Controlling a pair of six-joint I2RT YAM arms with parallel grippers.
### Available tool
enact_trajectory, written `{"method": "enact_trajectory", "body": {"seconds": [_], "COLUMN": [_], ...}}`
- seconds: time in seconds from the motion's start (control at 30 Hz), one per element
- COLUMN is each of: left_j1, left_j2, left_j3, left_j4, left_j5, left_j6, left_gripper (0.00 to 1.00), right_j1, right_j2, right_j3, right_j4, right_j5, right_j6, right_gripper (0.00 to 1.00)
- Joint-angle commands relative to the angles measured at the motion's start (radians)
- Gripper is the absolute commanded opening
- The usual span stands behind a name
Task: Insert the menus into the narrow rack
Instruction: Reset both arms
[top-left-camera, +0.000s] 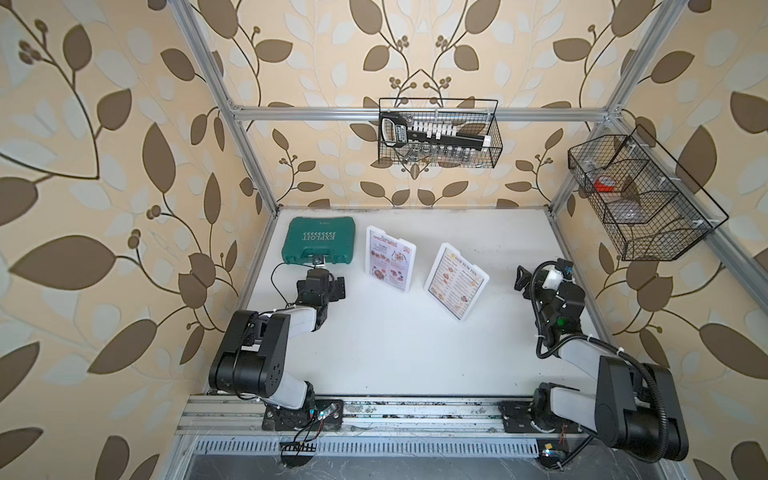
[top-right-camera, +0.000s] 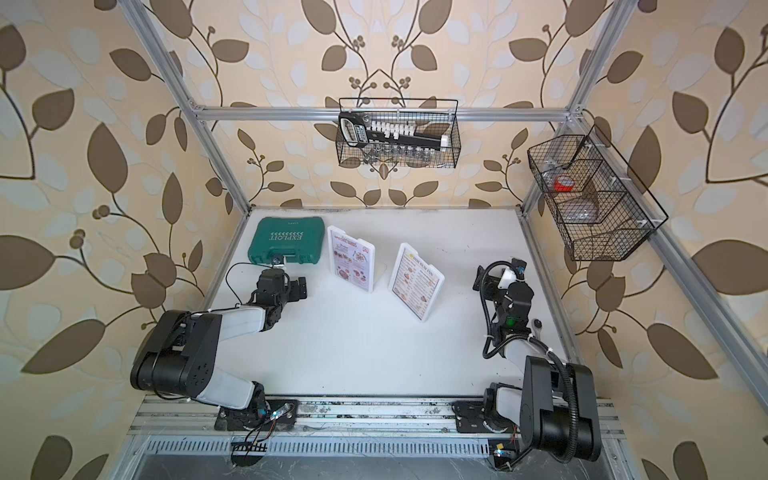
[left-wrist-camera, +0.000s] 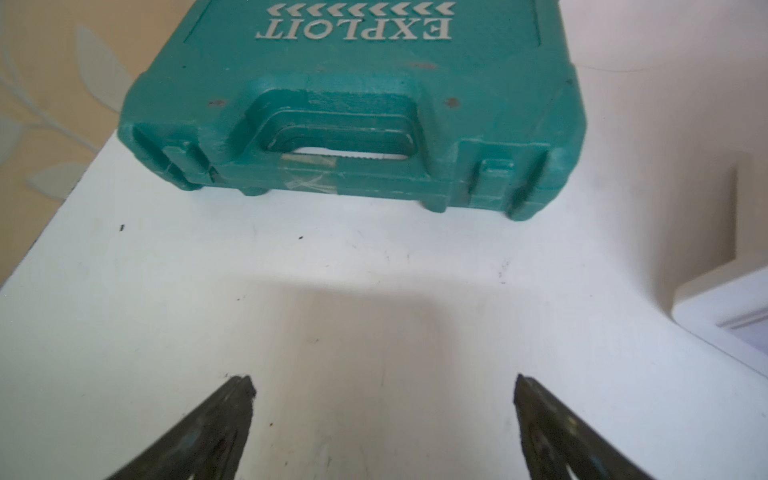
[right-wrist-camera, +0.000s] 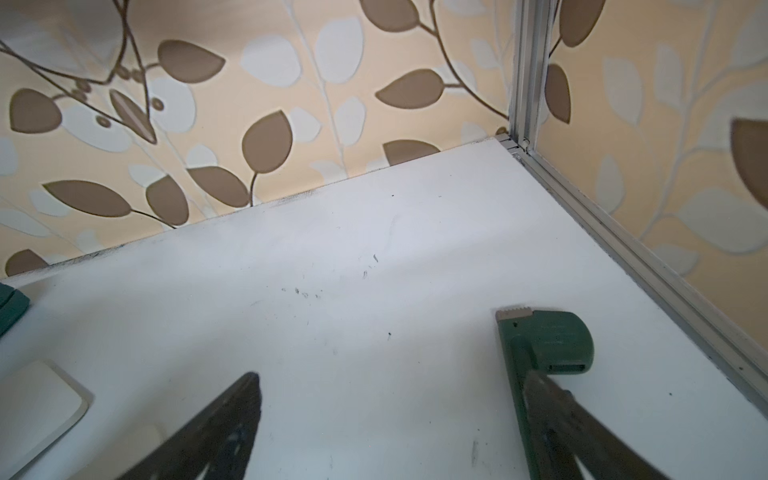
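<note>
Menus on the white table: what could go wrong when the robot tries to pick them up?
The pink-white Special Menu board sits close to the green plastic tool case, so the open left gripper might bump the case. The green object lies right beside the open right gripper and could get knocked. Rigid boards may also slide instead of lifting.

Lab test cell: aluminium frame (top-left-camera: 311, 112), leaf wallpaper (top-left-camera: 104, 187).

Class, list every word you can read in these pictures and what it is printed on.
"EXPLOIT": green case.
"DIM SUM INN": white-framed menu.
"Special Menu", blurred red title: white-pink menu.
Smaller menu print: too small to read.
Label on black tool in wire basket: unreadable.
</note>
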Motion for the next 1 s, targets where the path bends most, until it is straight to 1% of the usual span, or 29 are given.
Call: {"method": "enact_trajectory", "body": {"seconds": [0.0,0.13,0.27,0.33,0.5,0.57,0.63,0.7,0.8,0.97], "left_j1": [0.01,0.009,0.012,0.019,0.028,0.029,0.029,0.029,0.032,0.031], "left_j2": [-0.021,-0.026,0.006,0.003,0.011,0.011,0.012,0.013,0.016,0.011], "left_j3": [-0.03,-0.088,-0.104,-0.105,-0.095,-0.094,-0.092,-0.093,-0.087,-0.091], "left_j4": [0.149,0.247,0.298,0.292,0.279,0.278,0.277,0.276,0.27,0.273], "left_j5": [0.046,0.057,0.032,0.044,0.059,0.061,0.061,0.061,0.064,0.066], "left_j6": [0.027,0.029,0.017,0.014,0.01,0.01,0.01,0.009,0.008,0.008], "left_gripper": [0.99,0.99,0.99,0.99,0.99,0.99,0.99,0.99,0.99,0.99], "right_j1": [0.023,0.033,0.06,0.083,0.127,0.139,0.159,0.161,0.163,0.164], "right_j2": [0.01,0.045,0.096,0.131,0.226,0.263,0.257,0.265,0.277,0.276], "right_j3": [-0.046,-0.103,-0.109,-0.12,-0.093,-0.068,-0.048,-0.036,0.031,0.027], "right_j4": [0.146,0.274,0.321,0.374,0.401,0.393,0.345,0.326,0.207,0.218], "right_j5": [0.0,-0.015,-0.015,-0.007,0.02,0.02,0.043,0.032,0.034,0.035], "right_j6": [-0.032,-0.049,-0.076,-0.097,-0.135,-0.15,-0.164,-0.171,-0.17,-0.171], "right_gripper": [0.99,0.99,0.99,0.99,0.99,0.99,0.99,0.99,0.99,0.99]}}
